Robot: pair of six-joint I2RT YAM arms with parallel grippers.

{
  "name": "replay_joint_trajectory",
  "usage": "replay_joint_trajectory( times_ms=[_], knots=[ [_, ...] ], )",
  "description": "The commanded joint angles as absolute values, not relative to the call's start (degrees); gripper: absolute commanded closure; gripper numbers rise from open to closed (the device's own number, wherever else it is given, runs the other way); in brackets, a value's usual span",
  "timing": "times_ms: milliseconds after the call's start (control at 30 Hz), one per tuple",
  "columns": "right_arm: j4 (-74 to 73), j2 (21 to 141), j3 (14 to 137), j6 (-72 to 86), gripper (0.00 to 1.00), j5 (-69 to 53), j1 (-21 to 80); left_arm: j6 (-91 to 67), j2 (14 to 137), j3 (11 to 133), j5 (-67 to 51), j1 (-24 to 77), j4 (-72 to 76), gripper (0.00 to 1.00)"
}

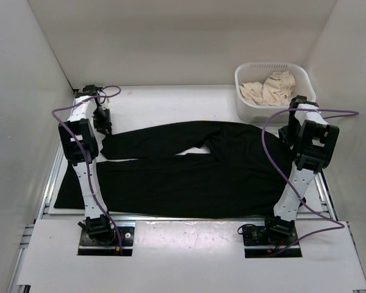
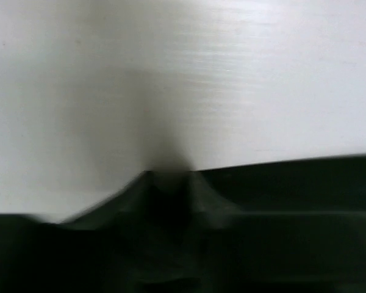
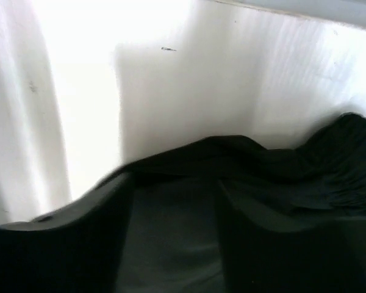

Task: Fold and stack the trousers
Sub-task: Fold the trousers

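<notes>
Up in the far right corner a white basket (image 1: 247, 76) of beige cloths (image 1: 268, 88) stands just beside the right gripper (image 1: 286, 135), and side walls hem the table (image 1: 165, 101) at both ends. Black and matte, the trousers (image 1: 189, 174) lie flat across the middle, waist to the right, legs running left, the nearer cuff reaching the left edge. Right fingers (image 3: 67, 244) stand apart over the waist end, gripping nothing; the left gripper (image 1: 103, 127) sits at the far cuff, slightly open and closing, bare table beyond.
</notes>
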State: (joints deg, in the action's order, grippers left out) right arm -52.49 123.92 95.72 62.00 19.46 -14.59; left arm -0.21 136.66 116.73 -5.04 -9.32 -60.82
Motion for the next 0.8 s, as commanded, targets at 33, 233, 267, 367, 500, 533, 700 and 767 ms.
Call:
replay_joint_trajectory(
  times_ms=[33,233,267,367,500,533,700,767],
  knots=[
    [-56.16,127.18,96.15,62.58,0.81,21.70,-14.94,0.00,134.57,112.59,-2.92,-10.10,-60.82,0.86],
    [-59.06,123.59,96.77,57.67,1.00,27.94,-14.94,0.00,130.53,121.63,9.48,-12.83,-59.16,0.86],
    [-58.19,122.36,95.72,55.39,1.00,28.65,-14.94,0.00,128.34,122.60,11.41,-13.44,-58.37,0.86],
    [-55.29,115.77,92.82,52.05,1.00,30.14,-14.42,0.00,122.29,123.22,12.65,-13.45,-54.59,0.86],
    [-53.61,106.73,90.97,50.36,1.00,30.15,-14.41,0.00,115.59,121.65,12.66,-12.93,-52.56,0.86],
    [-52.57,105.39,90.44,49.40,1.00,29.45,-14.41,0.00,114.45,120.86,12.66,-12.92,-52.04,0.86],
    [-51.42,97.14,87.63,47.38,1.00,28.39,-14.41,0.00,107.68,114.45,14.50,-13.61,-51.42,0.86],
    [-50.81,93.89,85.88,46.50,1.00,27.25,-14.41,0.00,106.09,110.93,14.50,-14.76,-50.89,0.86]
  ],
)
